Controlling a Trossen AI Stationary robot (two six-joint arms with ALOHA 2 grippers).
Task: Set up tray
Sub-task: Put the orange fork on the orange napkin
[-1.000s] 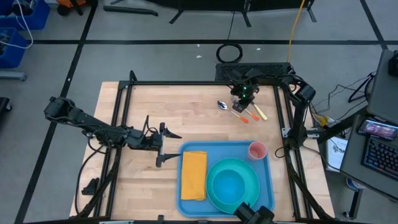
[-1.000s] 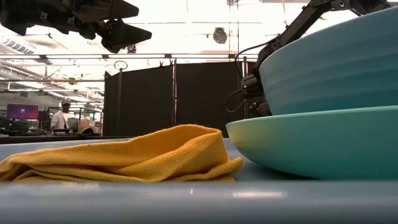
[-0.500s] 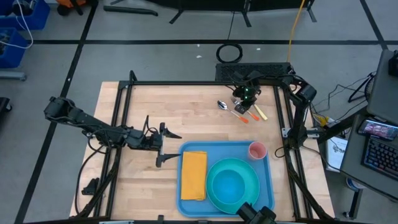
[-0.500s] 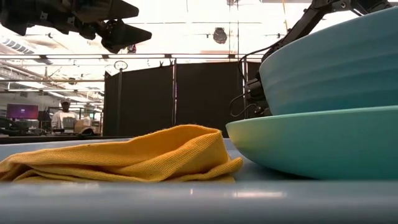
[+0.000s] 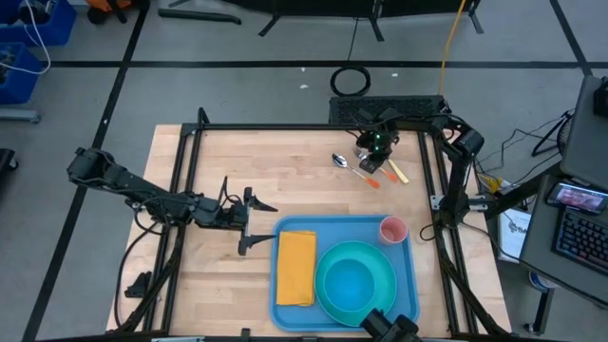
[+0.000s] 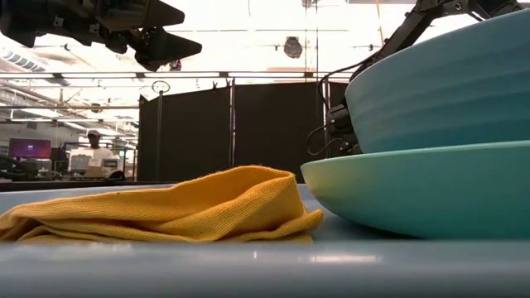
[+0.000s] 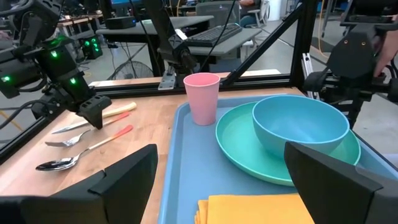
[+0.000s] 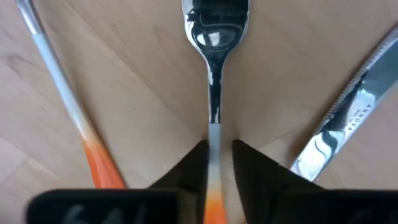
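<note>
High view: the tray (image 5: 344, 221) lies at the table's 5 o'clock, carrying a napkin (image 5: 295, 268), a plate (image 5: 331, 299) and a pink cup (image 5: 393, 229). The left gripper (image 5: 258, 225) hangs at the tray's 9 o'clock, fingers spread wide and empty. The right gripper (image 5: 372, 166) is down among the cutlery at the table's 1 o'clock.

Low view: the tray's smooth floor fills the foreground, with a bowl (image 6: 447, 91) stacked in the plate.

Left wrist view: the raised rim looks stiff and thin. The tray probably handles as rigid, light plastic made heavier by its load. It is likely slick, so the bare rim at its 9 o'clock seems the best hold, kept level.

Right wrist view: the fingers are narrow, closing around the handle of the middle utensil (image 8: 214, 93).
</note>
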